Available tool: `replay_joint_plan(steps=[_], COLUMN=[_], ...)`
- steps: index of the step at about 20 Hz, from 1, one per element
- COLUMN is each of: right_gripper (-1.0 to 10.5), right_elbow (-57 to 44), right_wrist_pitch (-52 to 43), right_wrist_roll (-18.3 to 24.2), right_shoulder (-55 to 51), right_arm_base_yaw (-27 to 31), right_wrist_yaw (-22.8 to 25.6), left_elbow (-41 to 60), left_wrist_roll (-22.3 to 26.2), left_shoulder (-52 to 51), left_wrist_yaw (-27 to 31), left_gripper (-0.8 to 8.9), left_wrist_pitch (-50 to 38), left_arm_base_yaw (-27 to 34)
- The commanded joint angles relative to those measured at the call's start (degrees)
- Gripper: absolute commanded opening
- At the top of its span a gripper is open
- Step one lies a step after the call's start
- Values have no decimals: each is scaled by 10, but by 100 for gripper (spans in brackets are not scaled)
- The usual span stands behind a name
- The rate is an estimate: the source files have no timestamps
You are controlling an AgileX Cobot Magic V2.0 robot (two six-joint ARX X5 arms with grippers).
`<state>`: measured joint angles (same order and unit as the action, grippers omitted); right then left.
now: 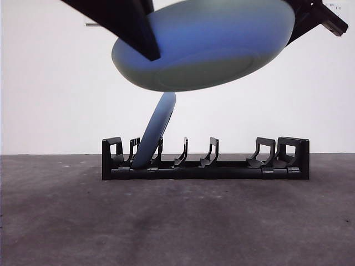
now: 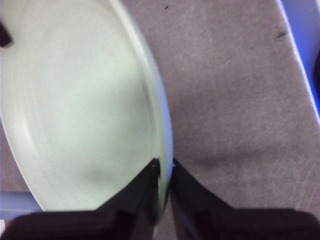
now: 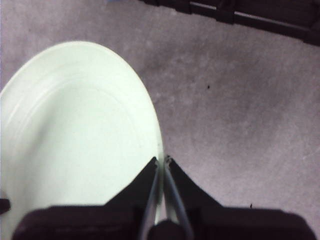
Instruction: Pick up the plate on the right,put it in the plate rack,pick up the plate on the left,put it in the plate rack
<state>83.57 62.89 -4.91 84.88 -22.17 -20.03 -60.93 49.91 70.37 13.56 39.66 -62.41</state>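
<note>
A pale plate with a blue underside point(image 1: 205, 44) hangs tilted in the air above the plate rack point(image 1: 233, 169). Both grippers hold it by opposite rims. My left gripper point(image 2: 164, 166) is shut on the plate's edge point(image 2: 85, 110). My right gripper point(image 3: 162, 161) is shut on the rim across from it point(image 3: 80, 135). In the front view one black arm meets the plate at its left side point(image 1: 145, 44) and the other at its right side point(image 1: 297, 22). A second blue plate point(image 1: 158, 127) stands leaning in a slot near the rack's left end.
The rack lies across the grey table point(image 1: 177, 221) in front of a white wall. Several dividers point(image 1: 211, 152) to the right of the standing plate hold nothing. In the right wrist view the rack point(image 3: 260, 17) shows beyond the held plate.
</note>
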Motion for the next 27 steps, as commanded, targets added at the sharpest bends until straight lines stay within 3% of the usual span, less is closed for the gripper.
replay_joint_plan(steps=[1, 8, 11, 14, 17, 19, 27], right_gripper=[-12, 37, 337, 381, 379, 379, 377], right_elbow=[3, 5, 24, 63, 109, 111, 110], right_wrist_pitch=[0, 0, 1, 0, -18, -45, 51], right_wrist_roll=[7, 15, 23, 26, 26, 21, 19], right_shoulder=[-4, -4, -7, -24, -74, -130, -295], right_arm_base_yaw=[-2, -2, -2, -2, -2, -3, -3], right_wrist_yaw=[-5, -5, 13, 33, 128, 160, 159], left_elbow=[1, 1, 1, 1, 1, 1, 0], left_wrist_roll=[-19, -34, -44, -78, -143, -196, -418], left_shoulder=[0, 0, 0, 0, 0, 2, 88], left_wrist_yaw=[4, -39, -60, -104, -151, -177, -224], left_gripper=[-8, -8, -7, -8, -8, -8, -8], left_wrist_pitch=[-1, 1, 1, -8, -64, -130, -454], left_arm_base_yaw=[1, 0, 0, 0, 15, 34, 143])
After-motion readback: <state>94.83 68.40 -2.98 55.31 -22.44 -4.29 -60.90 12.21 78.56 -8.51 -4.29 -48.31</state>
